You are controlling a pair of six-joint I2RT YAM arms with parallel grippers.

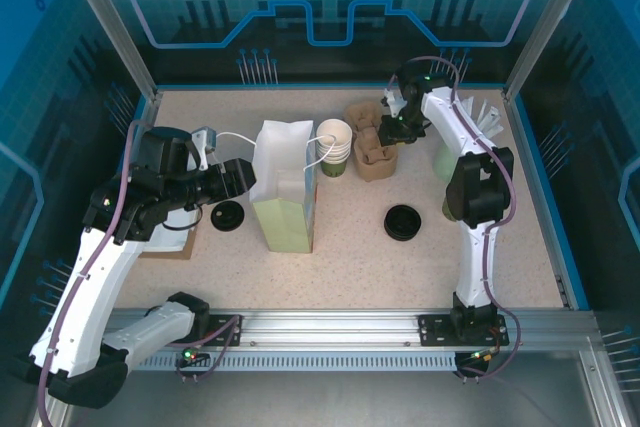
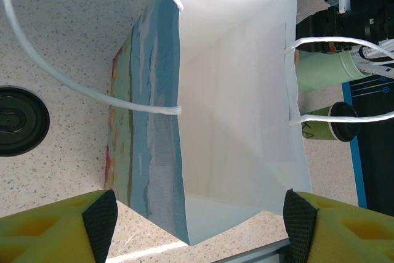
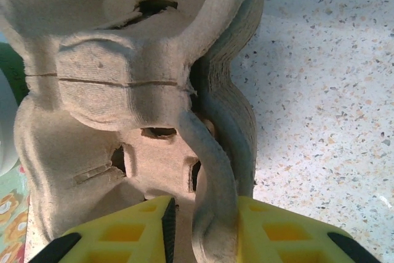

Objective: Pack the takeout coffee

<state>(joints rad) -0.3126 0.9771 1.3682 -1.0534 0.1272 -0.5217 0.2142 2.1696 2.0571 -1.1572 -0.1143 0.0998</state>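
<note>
Coffee cup (image 2: 337, 129), green with a black lid, sits at 3 o'clock beyond the open paper bag (image 2: 240, 90) in the left wrist view; left jaws gape wide at the bag's mouth. Right wrist view: right jaws are closing around the rim of the cardboard carrier (image 3: 123, 90). Top view: that carrier sits toward 1 o'clock on the worktop (image 1: 520, 257).
</note>
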